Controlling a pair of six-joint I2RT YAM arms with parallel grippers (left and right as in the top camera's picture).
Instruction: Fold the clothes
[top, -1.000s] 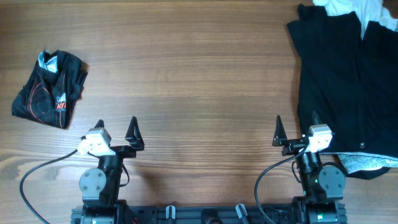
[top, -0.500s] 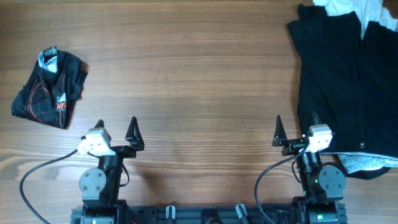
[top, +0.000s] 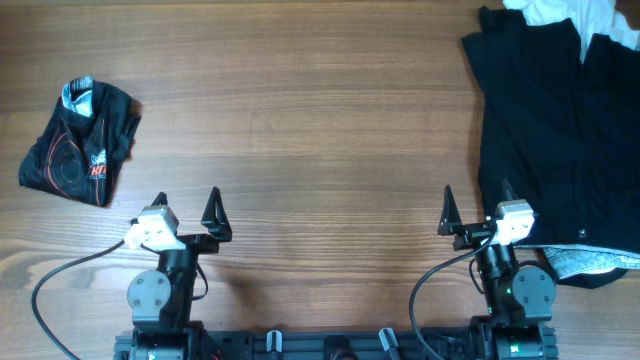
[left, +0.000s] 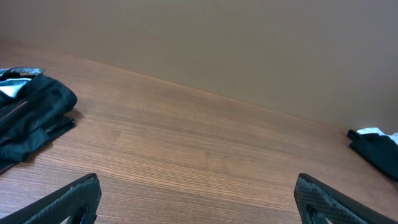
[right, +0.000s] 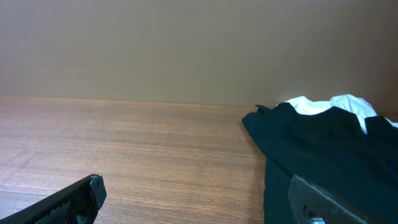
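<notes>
A folded black shirt with a red and white print (top: 80, 142) lies at the left of the table; it also shows at the left edge of the left wrist view (left: 28, 115). A large unfolded black garment (top: 560, 130) is spread at the right, with a white garment (top: 575, 12) at its far end; both show in the right wrist view, the black one (right: 323, 155) and the white one (right: 329, 104). My left gripper (top: 186, 208) is open and empty near the front edge. My right gripper (top: 476, 205) is open and empty, its right finger at the black garment's left edge.
The wooden table (top: 310, 130) runs between the two piles. A light patterned cloth edge (top: 590, 262) sticks out under the black garment at the front right. The arm bases and cables sit at the front edge.
</notes>
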